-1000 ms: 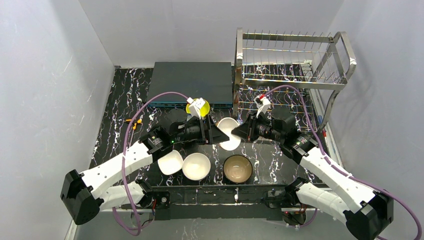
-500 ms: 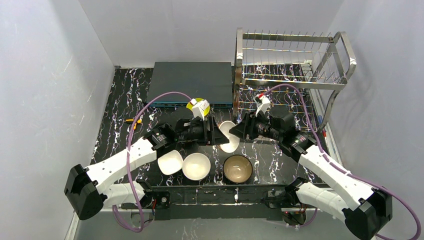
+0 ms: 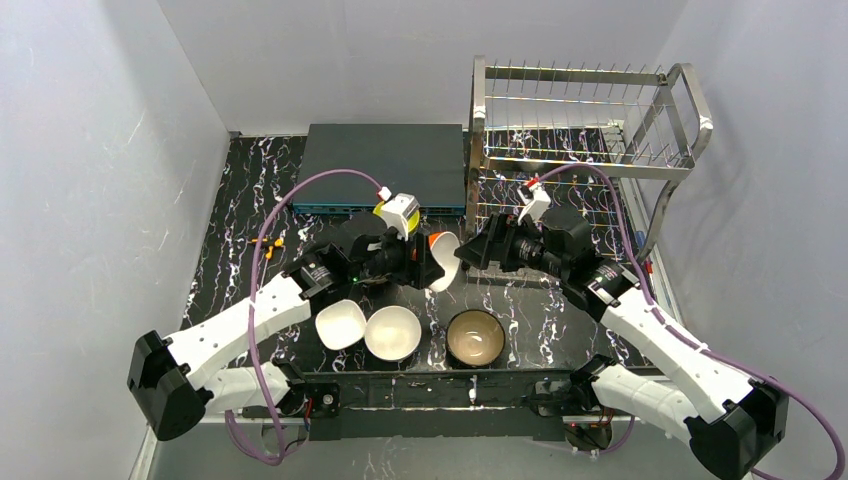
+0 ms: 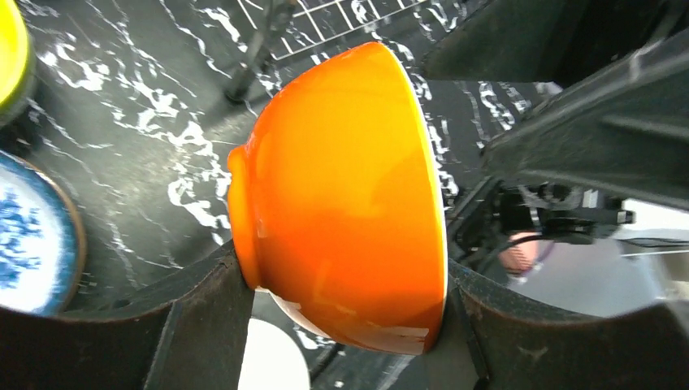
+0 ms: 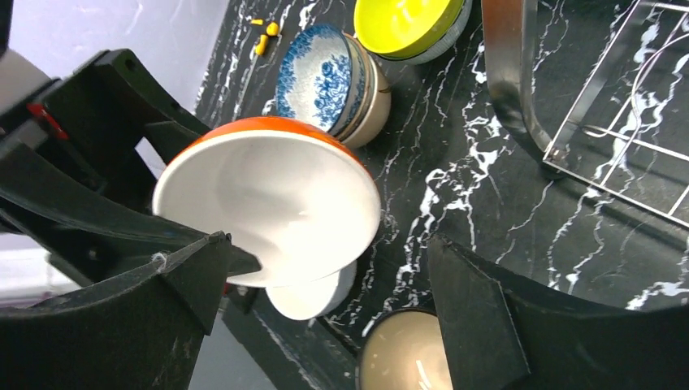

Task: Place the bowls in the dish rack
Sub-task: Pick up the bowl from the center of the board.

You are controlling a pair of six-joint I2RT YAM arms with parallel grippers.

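One orange bowl [image 4: 341, 203] is gripped on its side by the left hand [image 4: 341, 296], with foot and rim clamped between the fingers, above the middle of the counter [image 3: 240, 230]. The right hand [image 5: 325, 264] is held spread wide at the bowl's 3 o'clock, apart from it. The rack [image 3: 580, 140] is seen at 1 o'clock. Three more bowls [image 3: 392, 332] are lined up at 6 o'clock.

Top external: high above the near edge, looking down over the whole bench [image 3: 240, 200].
Left wrist: close, facing the outside of the orange bowl [image 4: 341, 203].
Right wrist: close, facing its white inside.
Shared: that bowl.
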